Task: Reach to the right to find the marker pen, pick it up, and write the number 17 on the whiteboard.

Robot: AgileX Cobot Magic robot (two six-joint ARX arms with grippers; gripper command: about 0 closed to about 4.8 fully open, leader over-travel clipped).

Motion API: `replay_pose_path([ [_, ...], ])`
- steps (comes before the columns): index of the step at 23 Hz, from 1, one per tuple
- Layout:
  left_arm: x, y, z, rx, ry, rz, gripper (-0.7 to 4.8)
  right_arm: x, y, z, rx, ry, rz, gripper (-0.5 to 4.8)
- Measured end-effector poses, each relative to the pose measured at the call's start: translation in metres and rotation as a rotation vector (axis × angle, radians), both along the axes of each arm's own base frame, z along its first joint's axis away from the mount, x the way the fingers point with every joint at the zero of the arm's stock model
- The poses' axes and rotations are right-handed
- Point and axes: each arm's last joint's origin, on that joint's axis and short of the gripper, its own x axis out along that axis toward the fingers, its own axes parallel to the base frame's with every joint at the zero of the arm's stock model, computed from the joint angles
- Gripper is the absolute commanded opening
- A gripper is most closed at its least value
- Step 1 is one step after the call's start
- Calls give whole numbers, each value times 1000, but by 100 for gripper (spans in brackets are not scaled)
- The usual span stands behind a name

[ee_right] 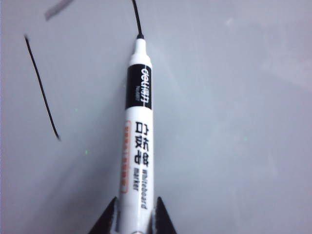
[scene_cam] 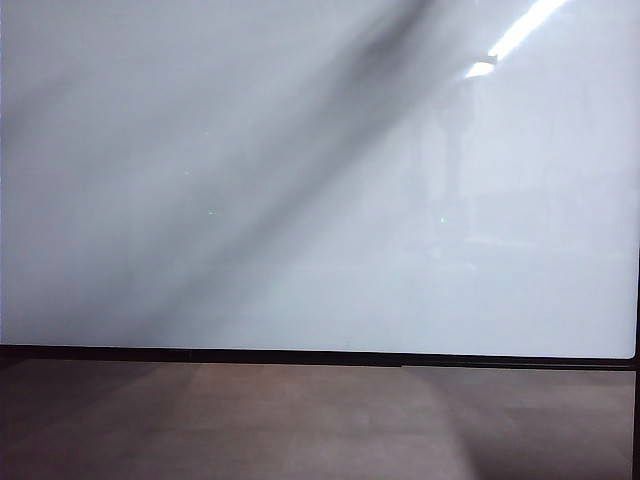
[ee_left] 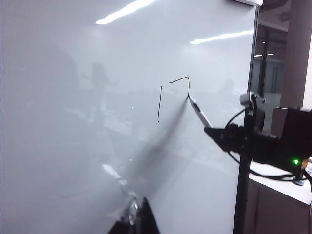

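Note:
The whiteboard (scene_cam: 300,200) fills the exterior view, where neither gripper shows. In the left wrist view the whiteboard (ee_left: 73,122) bears a thin upright stroke (ee_left: 160,103) and beside it a hooked stroke (ee_left: 181,80). The marker pen (ee_left: 199,112) slants up from my right gripper (ee_left: 210,127), its tip at the hooked stroke's lower end. In the right wrist view my right gripper (ee_right: 136,219) is shut on the white marker pen (ee_right: 137,131), whose tip touches the whiteboard (ee_right: 234,122) at the end of a black line (ee_right: 136,17). My left gripper (ee_left: 139,219) hangs near the board, tips together, holding nothing.
A brown matte surface (scene_cam: 300,420) lies below the board's black frame edge (scene_cam: 300,356). In the left wrist view the right arm (ee_left: 273,146) reaches in past the board's black side edge (ee_left: 246,185). A small camera (ee_left: 249,99) sits above it, with a pale desk (ee_left: 282,183) behind.

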Motion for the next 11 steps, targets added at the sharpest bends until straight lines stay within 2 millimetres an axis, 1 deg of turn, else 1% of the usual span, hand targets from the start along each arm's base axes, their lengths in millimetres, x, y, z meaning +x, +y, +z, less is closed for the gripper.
replay_pose_path([
  [6, 0, 0, 0, 0, 0, 0, -5, 1, 0, -23, -7, 67, 4, -7],
  [11, 0, 0, 0, 0, 0, 0, -5, 1, 0, -35, -1, 102, 9, -7],
])
